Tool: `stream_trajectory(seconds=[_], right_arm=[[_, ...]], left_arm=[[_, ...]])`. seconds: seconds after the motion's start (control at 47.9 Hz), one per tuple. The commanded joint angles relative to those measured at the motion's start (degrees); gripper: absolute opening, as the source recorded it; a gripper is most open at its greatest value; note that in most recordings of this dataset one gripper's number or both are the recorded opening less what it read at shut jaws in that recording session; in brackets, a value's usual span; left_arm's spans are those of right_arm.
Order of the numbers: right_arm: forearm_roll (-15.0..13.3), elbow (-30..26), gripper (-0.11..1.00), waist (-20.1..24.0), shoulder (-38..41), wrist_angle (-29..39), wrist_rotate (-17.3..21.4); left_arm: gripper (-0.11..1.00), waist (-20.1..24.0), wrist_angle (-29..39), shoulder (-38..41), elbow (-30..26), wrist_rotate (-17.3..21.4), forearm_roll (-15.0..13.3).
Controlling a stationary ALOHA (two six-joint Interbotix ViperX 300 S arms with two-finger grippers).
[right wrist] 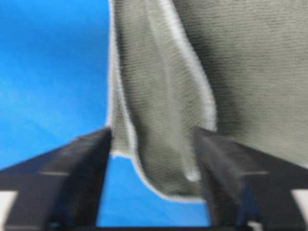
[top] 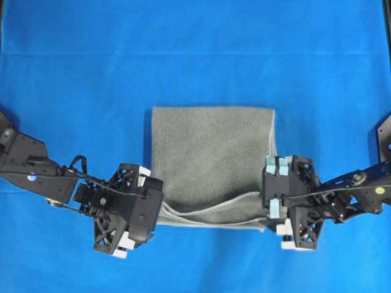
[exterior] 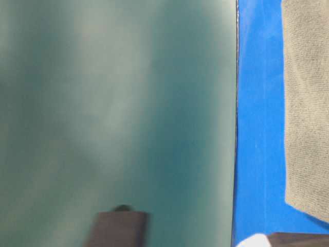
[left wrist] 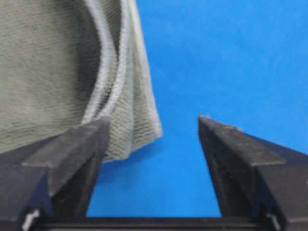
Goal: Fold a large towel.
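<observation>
The grey-green towel [top: 211, 162] lies folded on the blue sheet, with pale hems curling loosely along its near edge. My left gripper [top: 156, 206] sits at the towel's near left corner. In the left wrist view this gripper [left wrist: 151, 120] is open; the towel's layered corner [left wrist: 130, 120] hangs by the left finger [left wrist: 72, 149], with blue sheet between the jaws. My right gripper [top: 270, 210] is at the near right corner. In the right wrist view it [right wrist: 154, 130] stands open, and the loose towel corner [right wrist: 168, 159] lies between the fingers, unclamped.
The bright blue sheet [top: 195, 55] covers the whole table around the towel. The table-level view is mostly a blurred teal surface [exterior: 113, 103], with a strip of blue sheet [exterior: 257, 128], the towel's edge [exterior: 308, 103] and a dark blurred part [exterior: 118, 229] low down.
</observation>
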Motion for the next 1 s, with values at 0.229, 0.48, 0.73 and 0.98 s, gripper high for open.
stream_trajectory(seconds=[0.229, 0.48, 0.73, 0.98], right_arm=[[-3.4, -2.3, 0.59, 1.4, -16.9, 13.2, -0.4], [-12.8, 0.9, 0.59, 1.4, -33.7, 18.5, -0.4], [-20.4, 4.8, 0.58, 1.4, -48.2, 25.8, -0.4], [-21.6, 12.6, 0.57, 1.4, -59.8, 28.7, 0.4]], left_arm=[[0.68, 0.7, 11.3, -14.9, -3.0, 0.6, 0.4], [0.68, 2.5, 12.0, -28.2, -0.4, 3.6, 0.7], [0.67, 8.5, 9.3, -42.5, 8.1, 6.0, 0.8], [0.67, 13.2, 7.9, -57.0, 17.7, 6.0, 0.7]])
